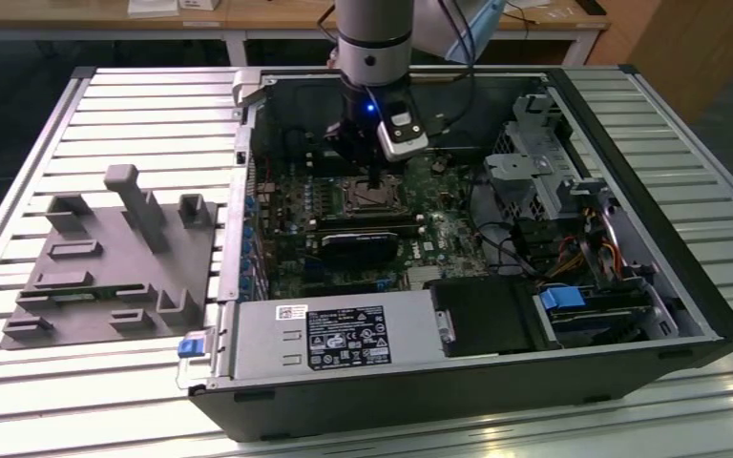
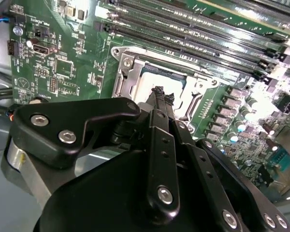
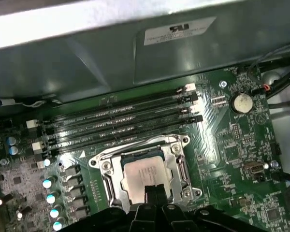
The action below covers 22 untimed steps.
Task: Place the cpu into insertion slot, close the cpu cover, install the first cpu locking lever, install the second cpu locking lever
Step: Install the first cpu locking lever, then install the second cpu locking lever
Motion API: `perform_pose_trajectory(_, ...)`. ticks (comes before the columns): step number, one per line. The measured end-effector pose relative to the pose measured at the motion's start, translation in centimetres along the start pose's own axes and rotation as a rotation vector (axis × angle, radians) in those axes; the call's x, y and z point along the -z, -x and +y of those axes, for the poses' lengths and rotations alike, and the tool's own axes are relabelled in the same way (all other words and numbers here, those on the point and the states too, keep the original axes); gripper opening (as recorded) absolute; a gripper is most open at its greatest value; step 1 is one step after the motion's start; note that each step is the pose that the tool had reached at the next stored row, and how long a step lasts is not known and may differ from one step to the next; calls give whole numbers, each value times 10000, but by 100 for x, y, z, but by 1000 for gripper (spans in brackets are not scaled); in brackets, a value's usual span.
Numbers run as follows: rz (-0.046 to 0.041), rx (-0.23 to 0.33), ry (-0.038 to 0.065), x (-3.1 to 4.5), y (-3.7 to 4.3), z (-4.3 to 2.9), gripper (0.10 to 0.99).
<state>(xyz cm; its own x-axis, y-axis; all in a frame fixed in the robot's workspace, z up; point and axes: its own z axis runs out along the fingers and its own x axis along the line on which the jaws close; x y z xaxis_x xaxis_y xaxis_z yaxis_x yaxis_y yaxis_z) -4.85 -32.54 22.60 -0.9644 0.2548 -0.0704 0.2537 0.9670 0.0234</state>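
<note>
- Cpu (image 3: 144, 173): seated in the slot (image 3: 102, 166), silver top showing.
- Cover (image 3: 178, 166): appears lowered, framing the cpu.
- Locking levers: whether latched cannot be told; judged still outstanding.
- Gripper (image 3: 152, 191): just above the cpu's edge, jaws narrow, nothing seen between them.
- Case (image 1: 672, 286): open, on the bench (image 1: 112, 105).
</note>
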Motion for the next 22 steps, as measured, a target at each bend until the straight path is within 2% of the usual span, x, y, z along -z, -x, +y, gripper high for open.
perform_pose_trajectory(9, -22, 3, -5, 174, 16, -6, 102)
perform_pose_trajectory(13, -27, 4, -30, 202, 26, -37, 102)
perform_pose_trajectory(22, -28, 6, -32, 205, 30, -51, 102)
